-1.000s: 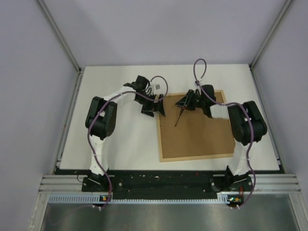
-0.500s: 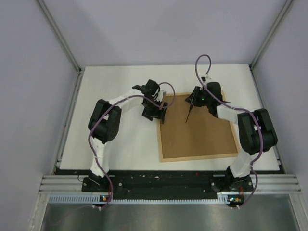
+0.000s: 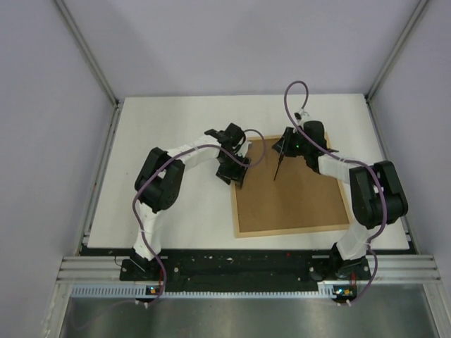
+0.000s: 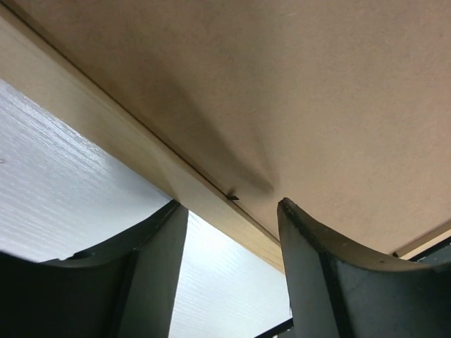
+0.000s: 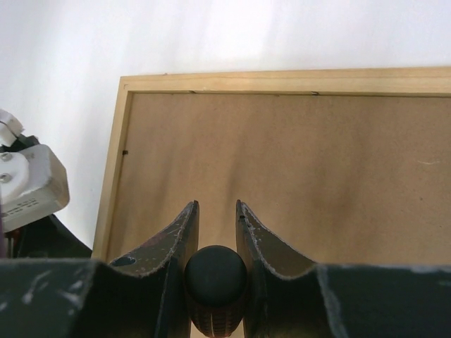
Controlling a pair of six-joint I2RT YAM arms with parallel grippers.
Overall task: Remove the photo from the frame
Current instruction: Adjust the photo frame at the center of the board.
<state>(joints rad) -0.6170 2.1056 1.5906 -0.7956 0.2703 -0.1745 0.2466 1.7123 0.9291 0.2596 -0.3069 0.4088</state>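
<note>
The frame point(image 3: 289, 229) lies face down on the table, its brown backing board point(image 3: 296, 197) facing up. The photo is hidden under the board. My left gripper point(image 3: 236, 174) is at the frame's left rim near the far corner. In the left wrist view it point(image 4: 231, 205) is open, one finger point(image 4: 151, 239) over the table and the other point(image 4: 317, 246) over the board, with the pale rim point(image 4: 106, 134) running between them. My right gripper point(image 3: 283, 146) hangs over the board's far part, shut on a tool's round black handle point(image 5: 215, 274). The tool's thin shaft point(image 3: 277, 167) points down at the board.
The white table point(image 3: 176, 204) stretches left of the frame. Grey walls and metal posts surround it. In the right wrist view the left arm's white housing point(image 5: 28, 183) sits just outside the frame's left rim point(image 5: 113, 162).
The left gripper has moved nearer onto the frame's left rim, its jaws narrowing. The right gripper carried the tool right and further back, then slowed.
</note>
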